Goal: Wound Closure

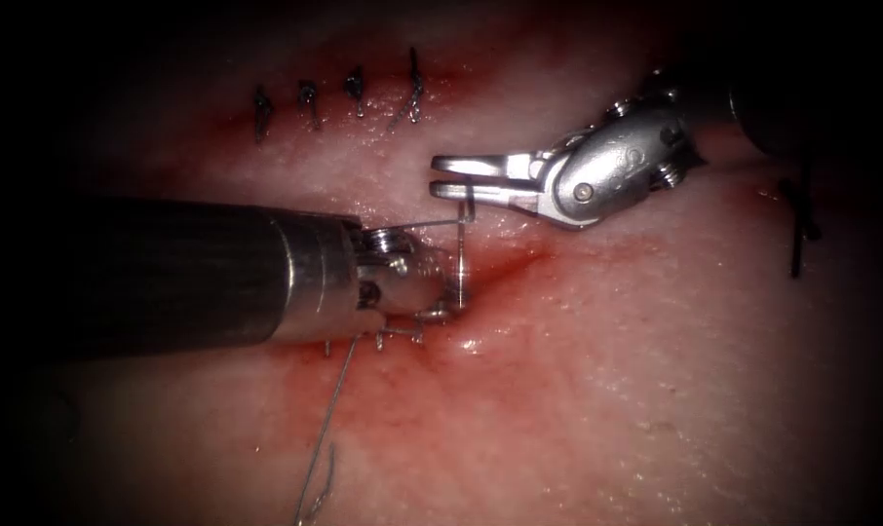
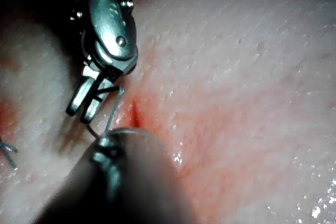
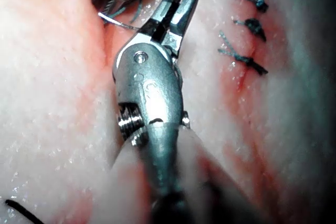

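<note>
On the tissue (image 1: 597,390) the cut (image 1: 505,271) shows as a short red groove. The left tool (image 1: 444,295) comes in from the left on a thick dark shaft, its tip down at the left end of the cut. The right tool (image 1: 440,175) reaches in from the upper right and hovers just above it, jaws slightly parted. The thread (image 1: 460,248) runs over the lower of those jaws, drops straight to the left tool's tip, and another strand crosses the left tool's wrist. The right tool (image 3: 178,1) and the thread (image 2: 113,109) also appear in the wrist views.
Several dark finished stitches (image 1: 356,93) line a closed cut further back, and one more dark stitch (image 1: 800,229) lies at the far right. Short thread ends (image 1: 378,339) hang under the left tool. A long loose strand (image 1: 323,438) trails toward the front. Red fluid (image 1: 461,375) stains the tissue.
</note>
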Motion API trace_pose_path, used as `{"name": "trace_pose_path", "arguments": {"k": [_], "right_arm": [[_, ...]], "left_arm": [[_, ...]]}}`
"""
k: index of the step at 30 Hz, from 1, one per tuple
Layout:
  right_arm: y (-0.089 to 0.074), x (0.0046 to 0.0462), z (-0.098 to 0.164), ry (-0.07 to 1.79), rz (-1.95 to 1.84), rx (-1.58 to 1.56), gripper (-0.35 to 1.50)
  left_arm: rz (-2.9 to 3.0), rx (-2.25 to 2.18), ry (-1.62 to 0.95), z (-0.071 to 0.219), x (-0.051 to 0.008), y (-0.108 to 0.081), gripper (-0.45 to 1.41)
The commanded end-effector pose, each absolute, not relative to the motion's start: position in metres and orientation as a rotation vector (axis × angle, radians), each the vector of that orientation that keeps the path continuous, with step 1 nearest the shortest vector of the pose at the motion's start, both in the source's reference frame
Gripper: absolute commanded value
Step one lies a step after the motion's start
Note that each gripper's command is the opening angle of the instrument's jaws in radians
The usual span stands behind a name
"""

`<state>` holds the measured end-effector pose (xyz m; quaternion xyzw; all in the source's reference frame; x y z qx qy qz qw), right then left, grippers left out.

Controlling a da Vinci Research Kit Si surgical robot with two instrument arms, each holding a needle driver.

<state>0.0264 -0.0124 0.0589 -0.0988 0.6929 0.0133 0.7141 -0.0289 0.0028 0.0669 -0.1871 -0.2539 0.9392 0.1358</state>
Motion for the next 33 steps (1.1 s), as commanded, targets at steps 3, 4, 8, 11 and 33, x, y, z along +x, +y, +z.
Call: {"name": "trace_pose_path", "arguments": {"k": [3, 4, 8, 11, 33], "right_arm": [[-0.014, 0.0266, 0.060, 1.512, -0.005, -0.205, -0.35], [-0.014, 0.0265, 0.060, 1.506, -0.013, -0.208, -0.35], [-0.013, 0.0260, 0.060, 1.499, -0.024, -0.214, -0.35], [-0.014, 0.0262, 0.060, 1.494, -0.029, -0.208, -0.35], [-0.013, 0.0260, 0.060, 1.465, -0.080, -0.163, -0.35]], "left_arm": [[2.726, -0.543, -0.733, 0.067, -0.0292, 0.002, 0.59], [2.727, -0.544, -0.734, 0.067, -0.0291, 0.002, 0.59], [2.720, -0.538, -0.733, 0.067, -0.0288, 0.002, 0.59], [2.720, -0.538, -0.733, 0.067, -0.0287, 0.002, 0.59], [2.661, -0.642, -0.428, 0.056, -0.0289, 0.004, 0.49]]}}
